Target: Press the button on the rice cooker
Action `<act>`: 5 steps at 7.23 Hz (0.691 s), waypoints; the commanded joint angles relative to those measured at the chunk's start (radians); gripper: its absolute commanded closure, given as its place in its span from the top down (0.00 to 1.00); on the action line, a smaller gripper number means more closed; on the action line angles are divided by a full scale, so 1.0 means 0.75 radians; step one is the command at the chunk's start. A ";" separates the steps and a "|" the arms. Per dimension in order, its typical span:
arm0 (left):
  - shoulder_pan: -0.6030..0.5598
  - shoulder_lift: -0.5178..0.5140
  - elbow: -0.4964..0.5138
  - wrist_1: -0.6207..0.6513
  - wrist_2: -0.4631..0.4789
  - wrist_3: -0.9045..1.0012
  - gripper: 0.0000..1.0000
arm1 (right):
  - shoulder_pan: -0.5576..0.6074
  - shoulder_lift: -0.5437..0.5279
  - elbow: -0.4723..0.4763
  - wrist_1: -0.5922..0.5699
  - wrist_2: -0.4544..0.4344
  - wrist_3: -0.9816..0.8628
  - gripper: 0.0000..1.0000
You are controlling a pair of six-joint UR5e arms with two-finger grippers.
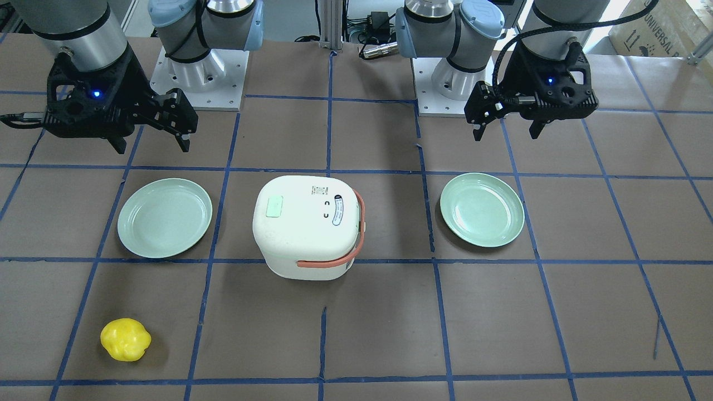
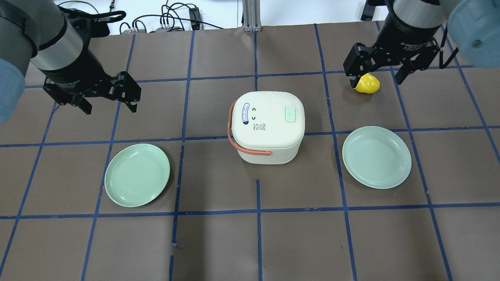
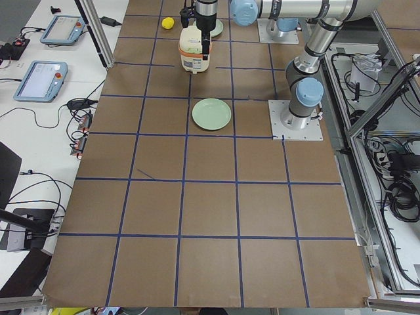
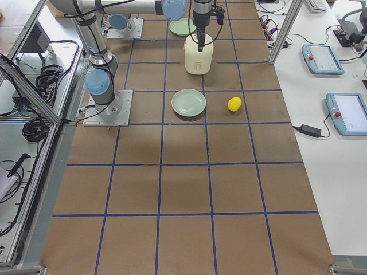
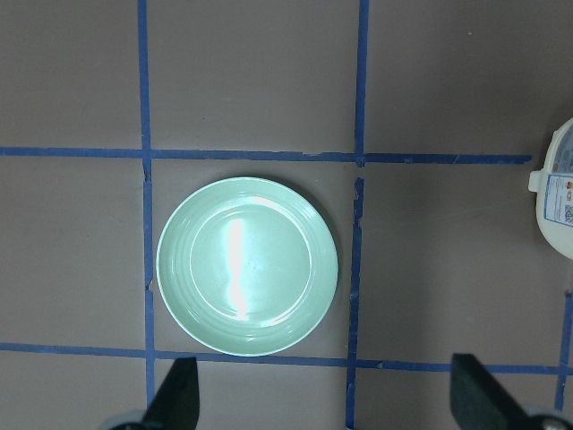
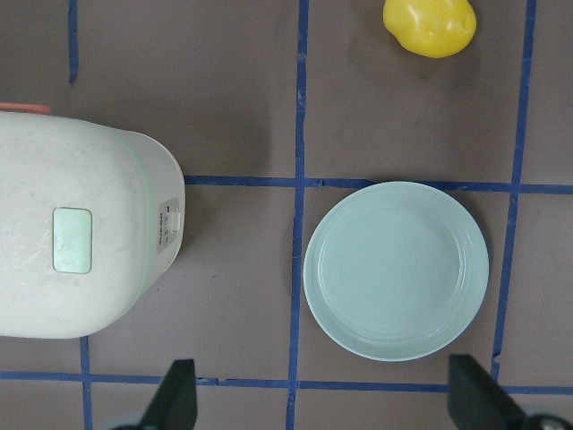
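The white rice cooker [image 2: 265, 128] with an orange handle stands at the table's middle. Its pale green button [image 2: 294, 114] is on the lid, also visible in the front view [image 1: 274, 206] and the right wrist view [image 6: 72, 239]. My left gripper [image 2: 110, 109] is open and empty, high above the table, far to the cooker's left. My right gripper [image 2: 375, 82] is open and empty, high above the table, to the cooker's right and beyond it. Neither touches the cooker. The left wrist view shows only the cooker's edge [image 5: 557, 193].
A green plate [image 2: 137, 175] lies left of the cooker and shows below my left gripper [image 5: 247, 266]. Another green plate [image 2: 376, 157] lies on the right. A yellow pepper-like object [image 2: 367, 84] lies beyond that plate.
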 commanded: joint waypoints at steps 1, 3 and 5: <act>0.000 0.000 0.000 -0.001 0.000 0.000 1.00 | 0.003 0.000 0.000 -0.012 0.007 0.016 0.50; 0.000 0.000 0.000 0.001 0.000 0.000 1.00 | 0.013 0.002 0.000 -0.012 0.015 0.024 0.07; 0.000 0.000 0.000 -0.001 0.000 0.000 1.00 | 0.082 0.022 0.000 -0.022 0.131 0.026 0.07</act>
